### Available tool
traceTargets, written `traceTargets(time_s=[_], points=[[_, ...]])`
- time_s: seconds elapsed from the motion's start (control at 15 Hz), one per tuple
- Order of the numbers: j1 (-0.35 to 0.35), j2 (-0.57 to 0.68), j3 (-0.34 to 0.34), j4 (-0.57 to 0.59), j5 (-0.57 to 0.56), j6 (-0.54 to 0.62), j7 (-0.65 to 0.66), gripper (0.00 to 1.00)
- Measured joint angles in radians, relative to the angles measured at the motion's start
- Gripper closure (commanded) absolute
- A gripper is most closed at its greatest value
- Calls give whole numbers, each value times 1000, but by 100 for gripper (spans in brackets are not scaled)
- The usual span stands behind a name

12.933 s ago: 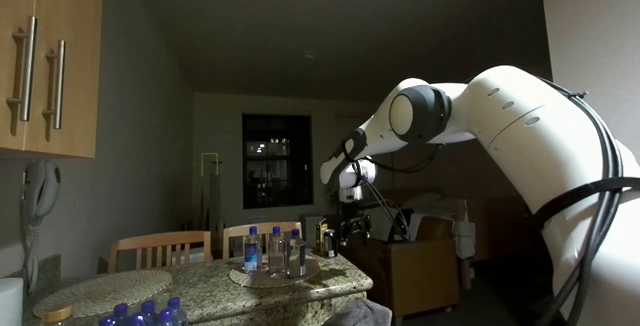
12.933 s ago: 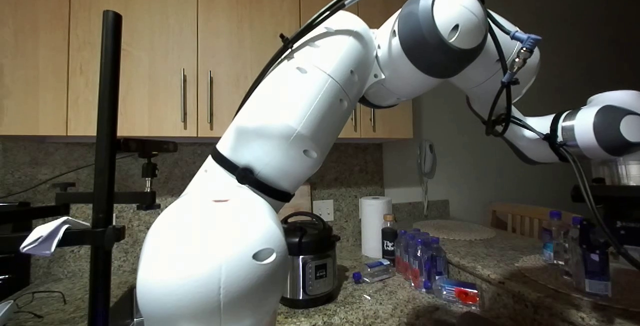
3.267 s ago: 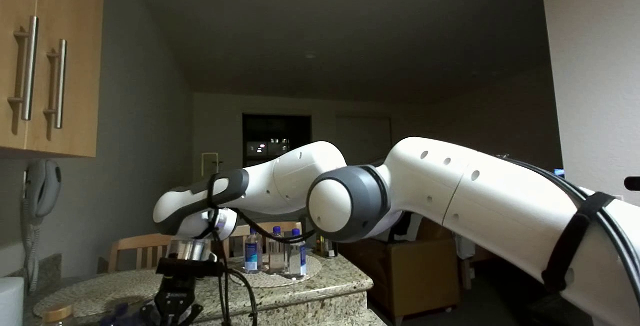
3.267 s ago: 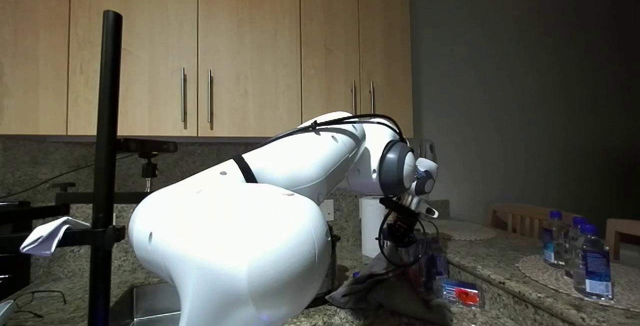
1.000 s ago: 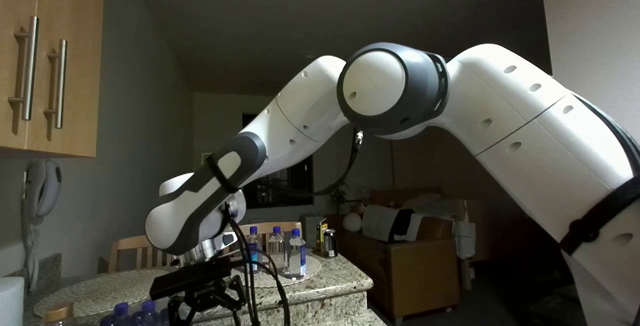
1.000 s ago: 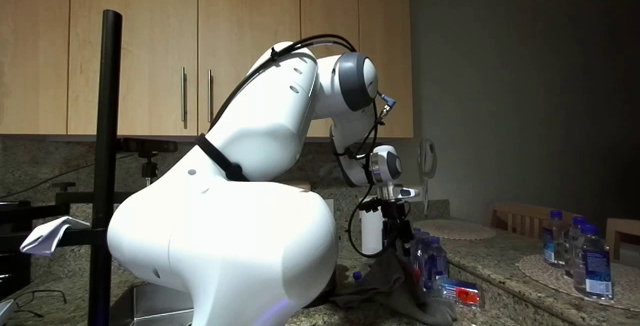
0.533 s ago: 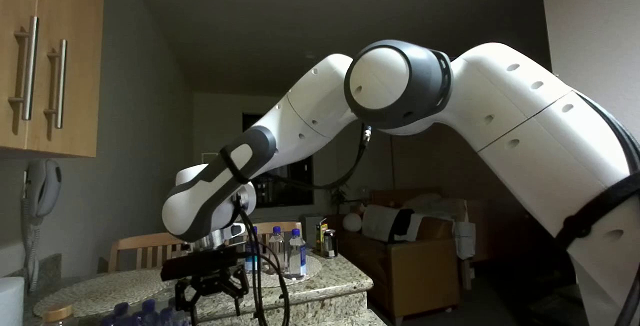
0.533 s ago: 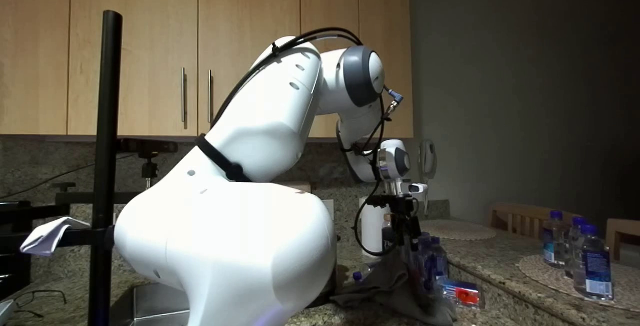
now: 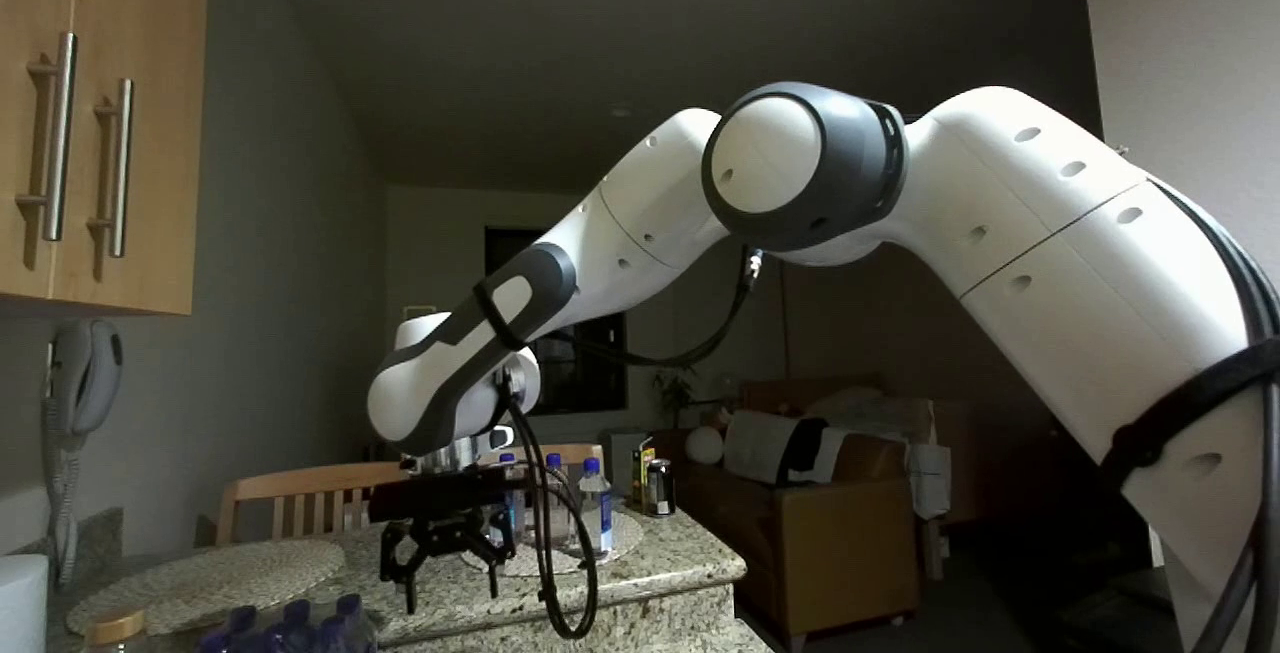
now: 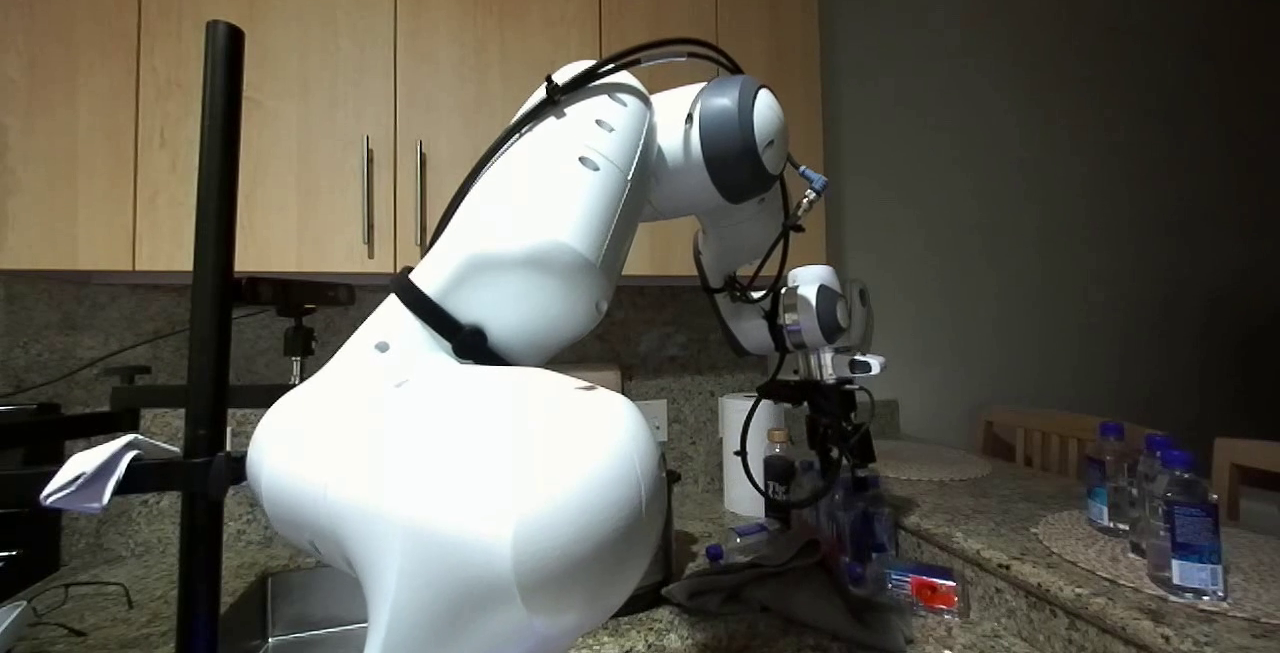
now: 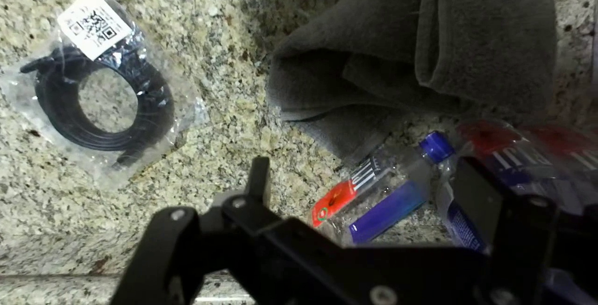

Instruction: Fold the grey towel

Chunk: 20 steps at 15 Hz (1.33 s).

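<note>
The grey towel (image 11: pixel 500 34) lies folded over itself in loose layers on the granite counter, at the top right of the wrist view. In an exterior view the towel (image 10: pixel 775 588) is a low dark heap beside the bottles. It is out of view in the exterior view that shows the gripper's fingers clearly. My gripper (image 9: pixel 452 598) is open with nothing between its fingers and hangs pointing down. In the wrist view the gripper (image 11: pixel 363 165) spreads over a lying bottle, with the towel beyond the fingertips, apart from them.
A clear bottle (image 11: pixel 364 197) lies against the towel's edge. Several blue-capped bottles (image 10: pixel 868 528) stand close by the gripper. A bagged black cable coil (image 11: pixel 103 99) lies left of the towel. The raised bar (image 9: pixel 690 558) holds 3 bottles on a mat.
About 3 s ago my gripper was low at the towel, with the towel peaked up under it. Since then the gripper has risen and moved right in both exterior views; the towel has sunk lower.
</note>
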Motion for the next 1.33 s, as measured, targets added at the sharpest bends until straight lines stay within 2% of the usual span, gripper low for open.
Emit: traceTargets(time_s=[0.13,0.53,0.8,1.13,1.33], points=[[-30,-2,19,-1,18,12,-66,0],[-125,-33,70,-33,152,11,-374,0],[-161,-81,76,-52,175,-60,-537,0],[-197,-134,71,-52,174,-217,-652,0],[-216,-166,47,-58,168,-254,-660,0]])
